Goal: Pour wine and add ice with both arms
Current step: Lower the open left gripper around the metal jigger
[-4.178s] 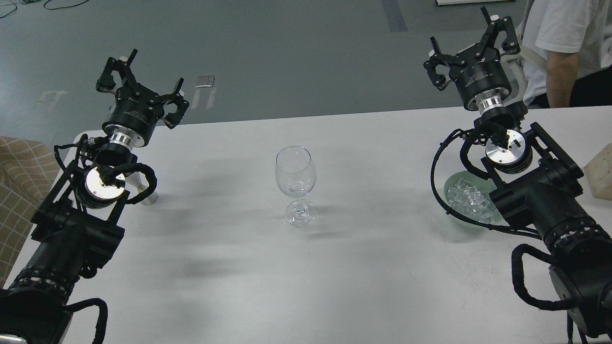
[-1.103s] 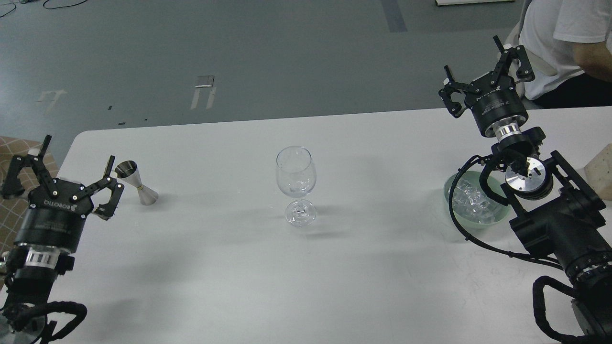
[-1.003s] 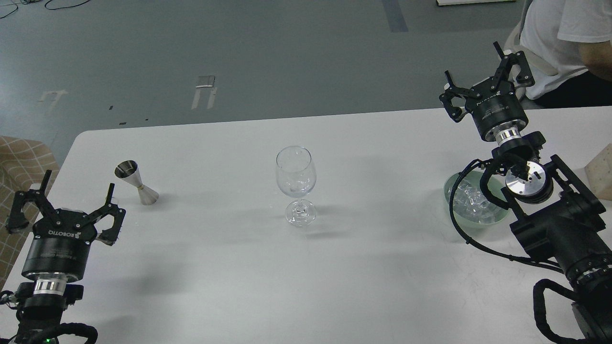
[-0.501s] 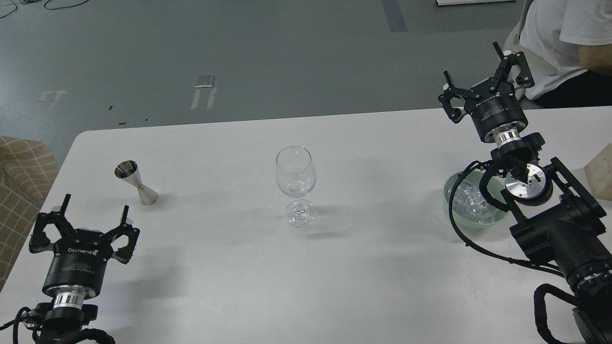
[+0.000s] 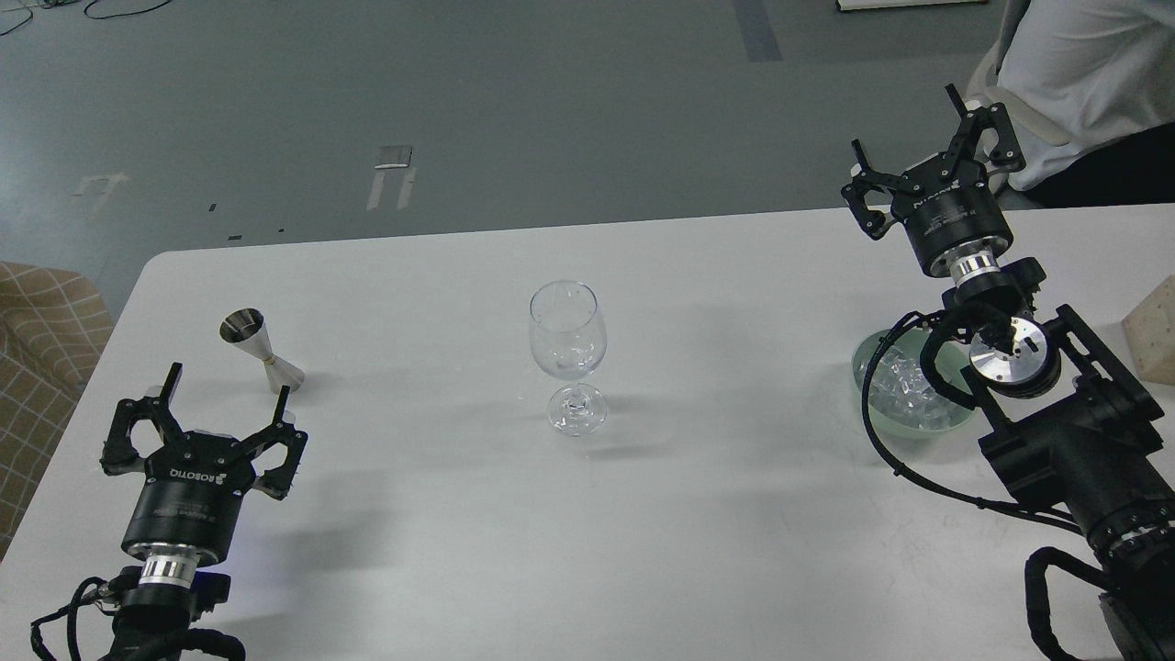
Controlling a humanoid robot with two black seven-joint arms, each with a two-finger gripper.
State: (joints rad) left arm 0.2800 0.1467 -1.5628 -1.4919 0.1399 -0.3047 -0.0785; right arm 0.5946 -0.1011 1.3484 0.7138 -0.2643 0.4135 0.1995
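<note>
A clear stemmed wine glass (image 5: pixel 568 349) stands upright at the table's middle; any wine in it is too faint to see. A small steel jigger (image 5: pixel 260 352) stands upright at the left. The ice (image 5: pixel 904 389) is a heap of clear cubes in a pale green bowl (image 5: pixel 872 411) at the right, partly hidden by my right arm. My left gripper (image 5: pixel 225 381) is open and empty, low near the table's front left, just in front of the jigger. My right gripper (image 5: pixel 904 124) is open and empty, raised beyond the bowl at the table's far right edge.
The white table (image 5: pixel 643 532) ends at a rounded far left corner. A person in a white shirt (image 5: pixel 1074 55) sits behind the far right edge. A beige block (image 5: pixel 1155 330) sits at the right edge. A checked seat (image 5: pixel 41 340) is left of the table.
</note>
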